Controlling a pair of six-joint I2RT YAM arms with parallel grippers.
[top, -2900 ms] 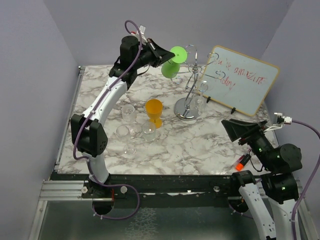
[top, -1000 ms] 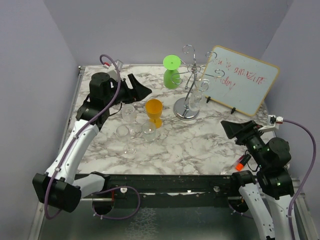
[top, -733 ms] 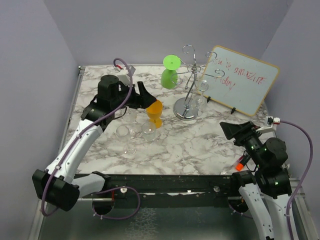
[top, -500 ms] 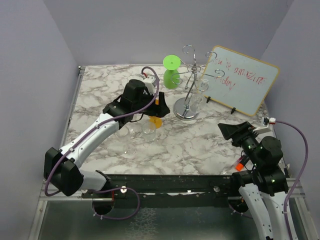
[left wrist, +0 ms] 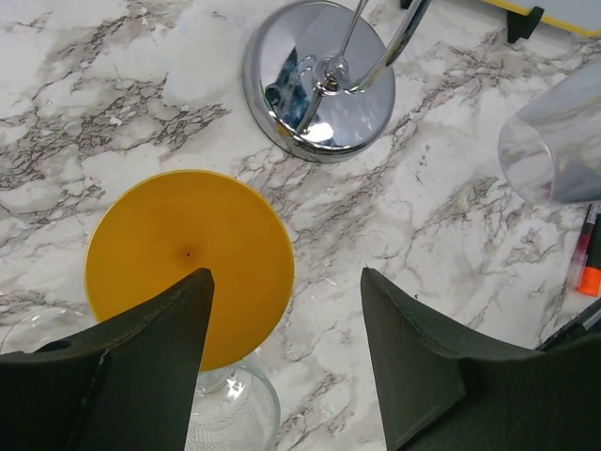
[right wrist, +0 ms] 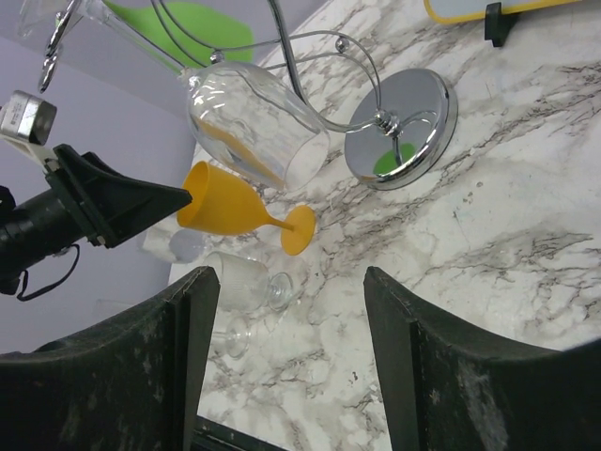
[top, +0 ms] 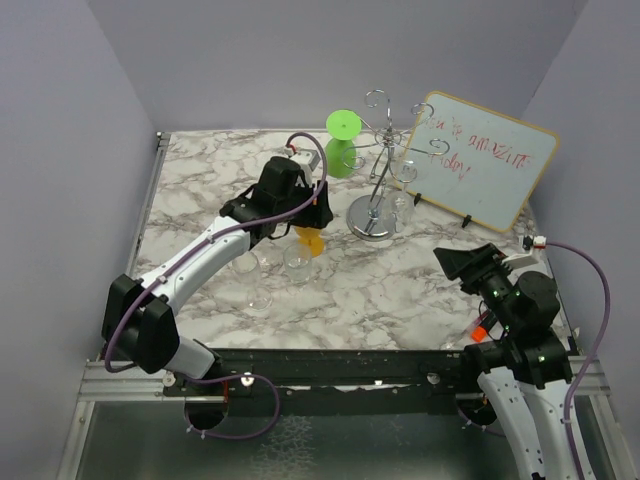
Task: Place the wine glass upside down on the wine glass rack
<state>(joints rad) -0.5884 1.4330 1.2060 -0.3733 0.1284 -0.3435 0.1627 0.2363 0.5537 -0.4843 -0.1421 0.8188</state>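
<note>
beneath the spread, empty left claw (left wrist: 285,282), the upright orange wine glass (left wrist: 178,254) is found offset toward one finger, stem vertical, wine glass rack (left wrist: 319,80) close beyond.

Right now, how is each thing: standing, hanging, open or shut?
wine glass rack, standing upright.
green wine glass, hanging upside down on the rack.
clear glass, hanging on the rack too.
orange wine glass, standing upright on the table.
whiteboard, propped up.
left end effector, open above the orange wine glass.
right end effector, open and empty.
</note>
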